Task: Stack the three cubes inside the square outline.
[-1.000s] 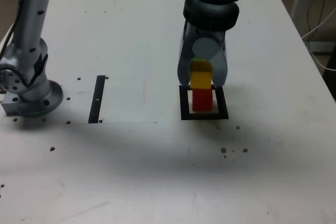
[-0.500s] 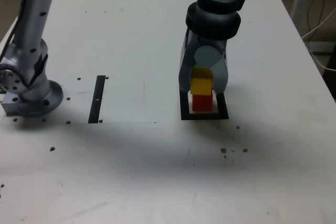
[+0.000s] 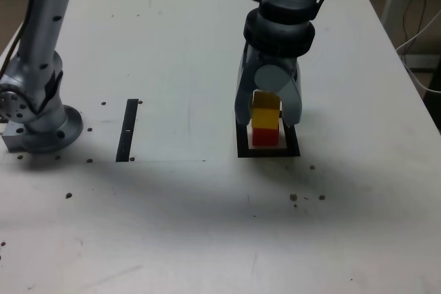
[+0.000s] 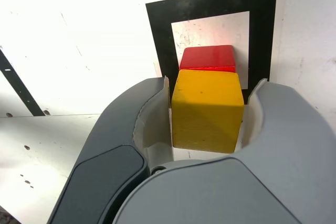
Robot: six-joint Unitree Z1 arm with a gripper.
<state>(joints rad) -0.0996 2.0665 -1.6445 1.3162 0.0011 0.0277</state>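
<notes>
Squarely on the matte red cube point(image 3: 264, 136), the yellow cube point(image 4: 207, 109) sits between the slightly parted smooth grey claw point(image 4: 207, 116)

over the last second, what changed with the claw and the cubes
The claw carried the yellow cube a short way level over the red cube and began to part its jaws; in the wrist view a thin gap shows on one side of the yellow cube. A sliver of green that showed behind the yellow cube earlier is now hidden. The red cube, the square outline and the black strip stayed put.
</notes>
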